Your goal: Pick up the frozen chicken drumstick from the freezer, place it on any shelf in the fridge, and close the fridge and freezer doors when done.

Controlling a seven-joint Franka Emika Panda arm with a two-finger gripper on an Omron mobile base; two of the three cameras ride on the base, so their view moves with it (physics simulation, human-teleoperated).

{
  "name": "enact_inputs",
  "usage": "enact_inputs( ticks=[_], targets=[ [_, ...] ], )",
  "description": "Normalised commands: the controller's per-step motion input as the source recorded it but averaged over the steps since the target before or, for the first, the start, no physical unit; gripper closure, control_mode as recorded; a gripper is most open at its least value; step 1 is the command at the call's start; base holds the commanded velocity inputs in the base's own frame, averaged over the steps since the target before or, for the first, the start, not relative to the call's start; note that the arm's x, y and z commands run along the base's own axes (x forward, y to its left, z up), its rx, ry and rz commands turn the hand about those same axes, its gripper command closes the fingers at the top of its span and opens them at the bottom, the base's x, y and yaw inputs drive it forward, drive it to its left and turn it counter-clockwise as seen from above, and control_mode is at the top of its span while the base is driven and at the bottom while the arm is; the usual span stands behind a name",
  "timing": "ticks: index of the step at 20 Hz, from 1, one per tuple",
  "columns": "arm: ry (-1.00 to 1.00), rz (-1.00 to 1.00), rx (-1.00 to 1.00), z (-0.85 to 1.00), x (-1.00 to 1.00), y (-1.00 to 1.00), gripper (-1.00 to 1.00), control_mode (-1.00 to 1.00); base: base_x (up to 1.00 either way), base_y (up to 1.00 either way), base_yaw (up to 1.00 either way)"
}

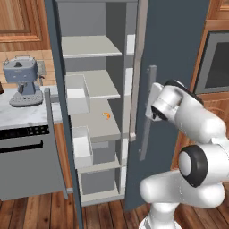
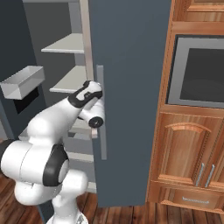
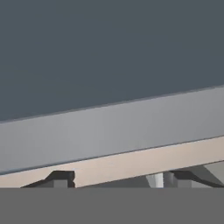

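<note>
**Near.** The gripper [image 3: 116,180] is at the long pale handle [image 2: 101,114] of the plain fridge door [image 2: 131,87]. Its two dark fingertips [image 3: 62,178] stand apart. The handle crosses just beyond them, and whether they touch it cannot be told.

**Doors.** Count: two, dark slate-blue. The freezer door [image 2: 11,39] stands swung open on the left. It carries one black dispenser panel [image 2: 27,100] and two pale door bins [image 1: 77,94] on its inner face, one above the other.

**Freezer [image 1: 96,67].** Open, grey-lined, left of the fridge door. Count: three pale shelf boards [image 1: 89,46] in the upper part and two grey drawers [image 1: 102,152] below. One tiny orange curled piece [image 1: 106,116] lies on the third board down, towards its right side.

**Frozen chicken drumstick.** Its location cannot be told from these views.

**Far left.** One grey coffee machine [image 1: 20,79] on a marble counter [image 1: 22,114].

**Far right.** One dark-glazed wall oven [image 2: 199,72] set in wooden cabinets [image 2: 188,148].
</note>
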Motion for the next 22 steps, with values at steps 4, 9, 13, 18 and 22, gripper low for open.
enact_inputs(
  ticks=[4, 9, 13, 18, 22],
  targets=[
    [0.0, -0.12, 0.18, 0.17, 0.96, 0.02, -1.0, -1.0, 0.0, 0.0, 0.0],
    [0.0, -0.17, 0.11, 0.11, 0.99, 0.01, -1.0, -1.0, 0.0, 0.0, 0.0],
    [0.03, -0.13, 0.01, 0.01, 0.93, 0.0, -1.0, -1.0, 0.0, 0.0, 0.0],
    [0.11, 0.0, 0.0, 0.0, 0.67, 0.0, -1.0, -1.0, 0.0, 0.0, 0.0],
    [0.06, 0.0, 0.0, 0.0, 0.35, 0.0, -1.0, -1.0, 0.0, 0.0, 0.0]
  ],
)
